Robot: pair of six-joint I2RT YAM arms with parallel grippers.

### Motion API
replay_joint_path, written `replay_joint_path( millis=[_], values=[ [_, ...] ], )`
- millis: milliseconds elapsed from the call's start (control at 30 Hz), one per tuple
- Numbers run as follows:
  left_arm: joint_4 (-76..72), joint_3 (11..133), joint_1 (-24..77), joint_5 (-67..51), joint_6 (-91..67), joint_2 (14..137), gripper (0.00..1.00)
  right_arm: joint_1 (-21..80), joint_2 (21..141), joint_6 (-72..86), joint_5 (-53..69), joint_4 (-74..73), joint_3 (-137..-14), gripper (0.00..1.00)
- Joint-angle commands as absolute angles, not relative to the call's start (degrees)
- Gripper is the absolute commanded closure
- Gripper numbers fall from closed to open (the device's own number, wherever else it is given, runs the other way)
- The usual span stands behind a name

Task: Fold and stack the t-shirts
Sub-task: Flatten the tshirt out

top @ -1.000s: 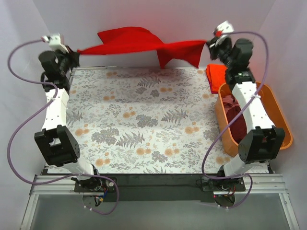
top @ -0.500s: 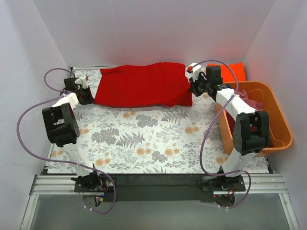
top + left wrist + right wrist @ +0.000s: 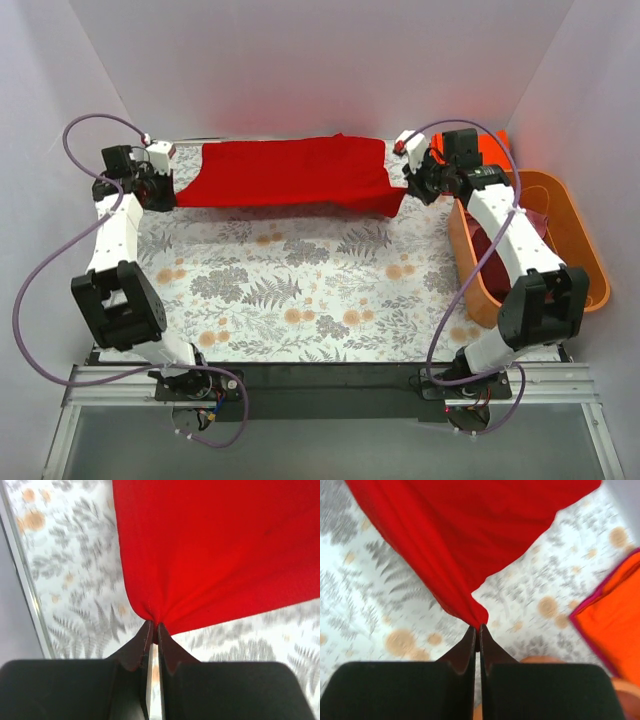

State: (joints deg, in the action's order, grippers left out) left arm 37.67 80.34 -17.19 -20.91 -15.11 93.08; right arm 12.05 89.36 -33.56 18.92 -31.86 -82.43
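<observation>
While the floral table (image 3: 300, 300) gives you open room from your arm bases to mid-depth, one orange tub (image 3: 590, 262) hems its right edge, with maroon cloth (image 3: 540, 215) inside. Farther back, one bright red t-shirt (image 3: 290, 172) stretches along the far edge between two clamps: left gripper (image 3: 154, 628) and right gripper (image 3: 476, 629) each pinch a corner. One orange-red t-shirt (image 3: 492, 145) lies in the far right corner.
</observation>
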Motion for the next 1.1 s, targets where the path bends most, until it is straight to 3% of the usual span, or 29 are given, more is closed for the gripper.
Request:
replay_joint_path(
  millis=[0,100,233,300,567,633,800,900,1067],
  values=[
    [46.05,72.00,-17.93,-16.81,-3.98,86.32,1.00,14.92,83.69,-40.24,17.14,-41.56,-74.66,0.99],
    [45.35,65.05,-18.28,-14.42,-2.64,83.32,1.00,18.79,81.48,-41.66,12.84,-41.75,-66.57,0.99],
    [46.05,65.73,-18.28,-17.21,-6.31,85.86,1.00,18.64,84.09,-39.12,11.35,-41.31,-69.77,0.99],
    [47.37,70.72,-18.28,-19.76,-9.04,89.11,1.00,16.80,87.43,-38.94,10.46,-40.70,-74.94,0.99],
    [51.41,90.34,-18.28,-24.97,-20.21,100.81,1.00,14.23,103.97,-35.68,9.40,-45.23,-116.76,0.99],
    [50.98,88.26,-18.28,-23.56,-19.43,99.50,1.00,18.35,102.50,-37.52,9.49,-48.42,-114.02,0.99],
    [47.73,79.47,-18.89,-19.78,-15.74,95.01,1.00,30.31,89.50,-44.20,8.53,-47.64,-77.44,0.99],
    [47.73,77.17,-19.68,-19.77,-15.21,93.87,1.00,30.51,86.06,-47.44,6.08,-47.11,-65.00,0.99],
    [48.77,79.45,-20.13,-21.44,-15.38,93.78,1.00,16.65,86.13,-48.08,7.99,-47.90,-71.96,0.99]
  ],
)
